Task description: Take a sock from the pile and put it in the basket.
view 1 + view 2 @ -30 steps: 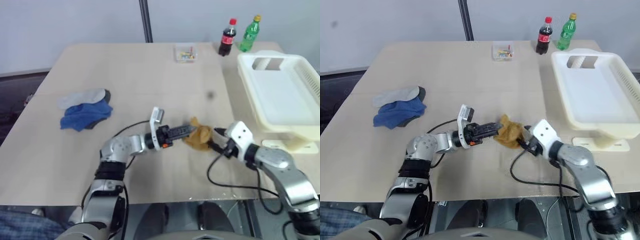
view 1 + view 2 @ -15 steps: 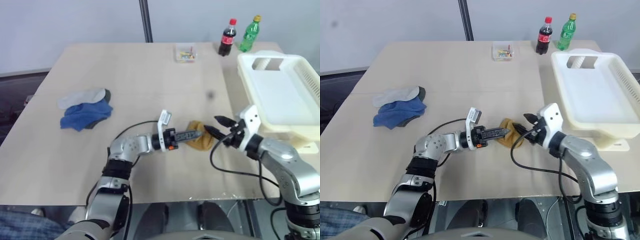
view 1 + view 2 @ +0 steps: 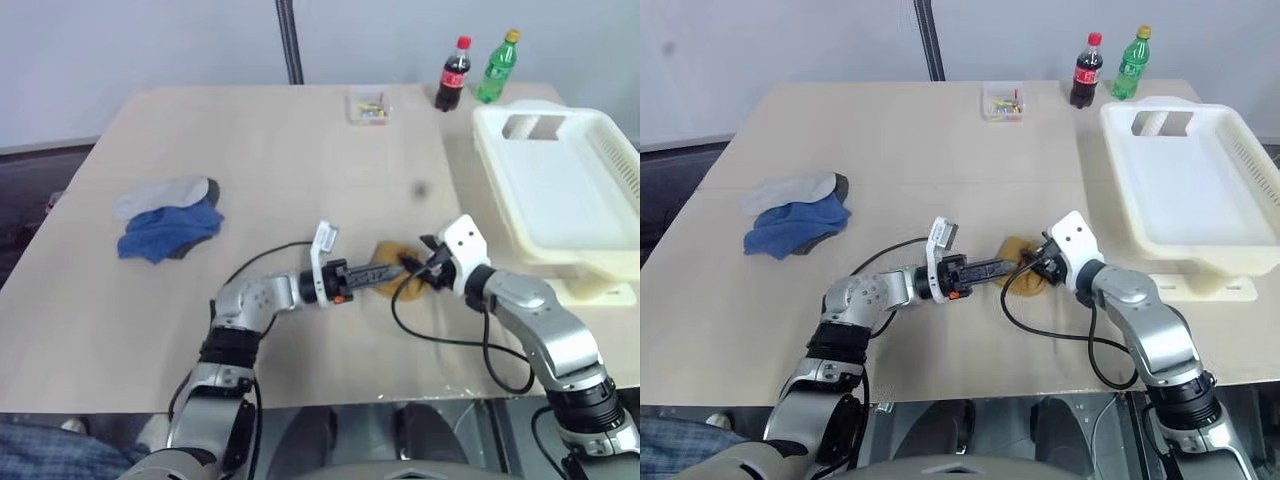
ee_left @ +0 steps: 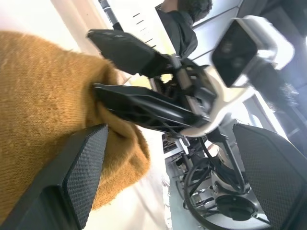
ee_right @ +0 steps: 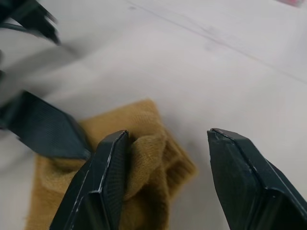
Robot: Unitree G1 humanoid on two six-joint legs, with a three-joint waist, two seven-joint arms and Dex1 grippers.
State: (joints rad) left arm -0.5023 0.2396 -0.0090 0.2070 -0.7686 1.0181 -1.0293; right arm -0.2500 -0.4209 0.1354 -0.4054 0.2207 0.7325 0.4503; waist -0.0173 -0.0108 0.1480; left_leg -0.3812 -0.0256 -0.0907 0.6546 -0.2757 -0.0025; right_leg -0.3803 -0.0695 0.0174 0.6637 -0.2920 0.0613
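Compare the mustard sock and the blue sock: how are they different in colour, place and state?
The mustard sock is ochre-brown; the blue sock is blue. The mustard sock lies alone at mid-table between the left hand and the right hand, both open at it; the blue sock lies far to the left, untouched, against a pale grey sock. Both are soft, crumpled and rest on the table, outside the basket.

My black two-fingered grippers [image 5: 165,187] meet a mustard knitted fabric sock [image 3: 392,281]; I see blue and pale grey socks heaped [image 3: 165,220], cream-white slotted plastic basket [image 3: 600,160].
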